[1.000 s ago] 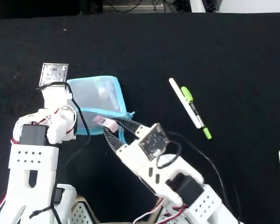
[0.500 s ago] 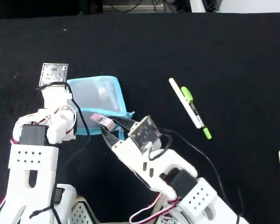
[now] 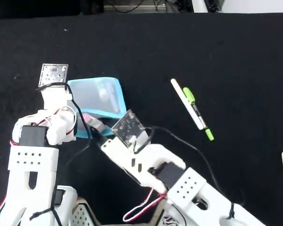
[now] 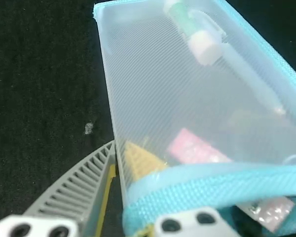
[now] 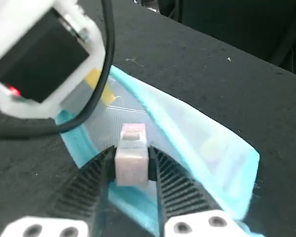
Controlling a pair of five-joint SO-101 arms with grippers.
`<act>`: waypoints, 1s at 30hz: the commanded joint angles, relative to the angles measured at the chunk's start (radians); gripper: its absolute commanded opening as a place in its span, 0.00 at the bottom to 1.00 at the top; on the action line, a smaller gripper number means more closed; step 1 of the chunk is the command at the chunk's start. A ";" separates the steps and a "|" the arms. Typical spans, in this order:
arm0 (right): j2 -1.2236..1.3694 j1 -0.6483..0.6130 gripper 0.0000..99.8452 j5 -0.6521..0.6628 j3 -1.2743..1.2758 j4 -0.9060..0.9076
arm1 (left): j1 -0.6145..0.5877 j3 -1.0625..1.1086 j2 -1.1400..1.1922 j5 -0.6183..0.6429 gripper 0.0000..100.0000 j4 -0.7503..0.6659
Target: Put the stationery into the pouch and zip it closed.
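High view: the clear, blue-trimmed plastic pouch [image 3: 96, 94] lies on the black table [image 3: 203, 47]. A white pen [image 3: 178, 92] and a green-capped highlighter [image 3: 189, 95] lie side by side, well apart from it (any print on them is too small to read).

Left wrist view: the left gripper [image 4: 119, 165] pinches the pouch wall, and a white-capped tube [image 4: 204, 47] lies inside.

Right wrist view: the right gripper [image 5: 131, 163] clamps a pale pink eraser block [image 5: 131, 148] at the pouch mouth.

Left pincer [image 4: 119, 170], right pincer [image 5: 131, 157] both clamped.
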 commanded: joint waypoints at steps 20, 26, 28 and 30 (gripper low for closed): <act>-0.348 0.000 0.15 0.011 -0.226 0.468 | 0.007 -0.018 0.005 0.014 0.03 0.021; -0.665 0.092 0.13 0.023 -0.323 0.698 | 0.007 -0.019 0.005 0.014 0.03 0.021; -0.687 0.212 0.13 0.046 -0.321 0.698 | 0.007 -0.018 0.005 0.014 0.03 0.021; -0.673 0.334 0.13 0.048 -0.321 0.684 | 0.007 -0.018 0.005 0.014 0.03 0.021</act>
